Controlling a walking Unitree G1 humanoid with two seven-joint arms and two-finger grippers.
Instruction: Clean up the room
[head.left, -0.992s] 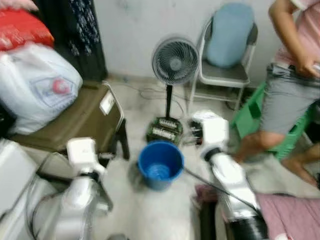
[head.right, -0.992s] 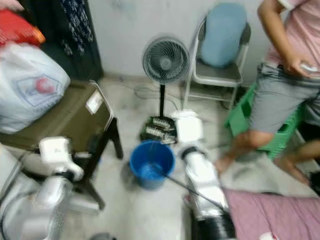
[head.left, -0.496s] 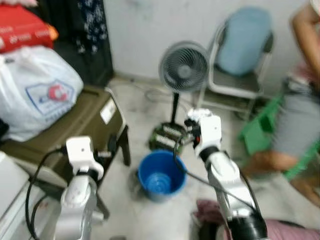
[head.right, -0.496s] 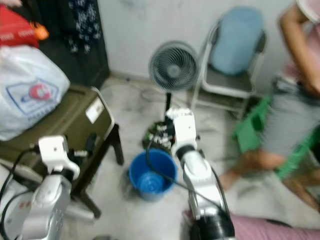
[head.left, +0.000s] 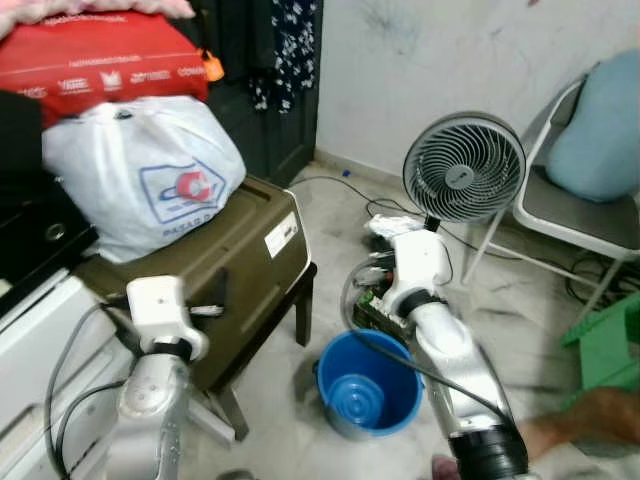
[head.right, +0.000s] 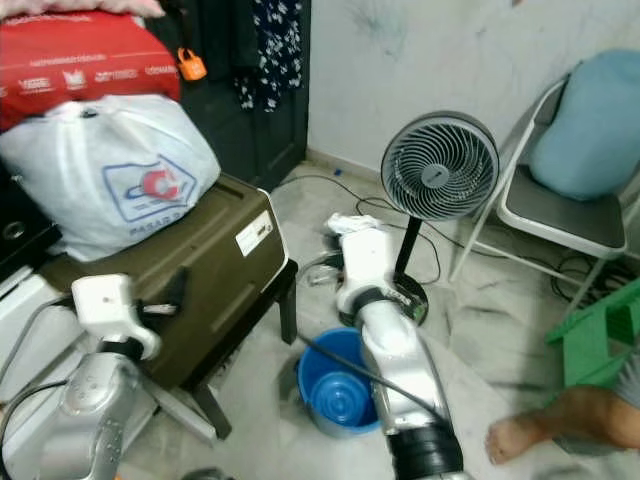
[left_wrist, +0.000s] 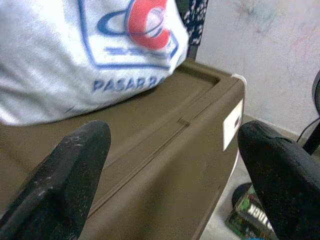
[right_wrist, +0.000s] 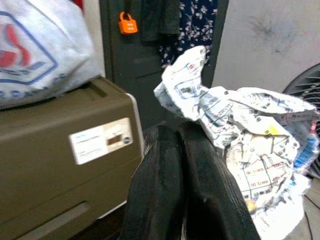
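Storage box (head.left: 215, 270), olive-brown and lidded, sits on a dark stand at the robot's left and carries a big white plastic bag (head.left: 140, 175) with a red and blue logo; a red package (head.left: 95, 55) lies on top of the bag. Behind them is a dark door (right_wrist: 145, 65) with an orange padlock (right_wrist: 127, 23) hanging on it. Against the wall stands a folding chair (head.right: 560, 210) with a light blue cushion (head.right: 590, 125), and a green plastic stool (head.right: 590, 345) is near a person's bare foot (head.right: 525, 435). A grey pedestal fan (head.right: 438, 166) stands on the floor between box and chair. Just before it, a blue bucket (head.left: 368, 385) rests on the pale floor. The left gripper (left_wrist: 175, 170) hovers at the box's near edge, fingers wide apart. The right gripper (right_wrist: 182, 165), raised above and just behind the bucket, has its fingers pressed together on a crumpled printed paper wad (right_wrist: 240, 135).
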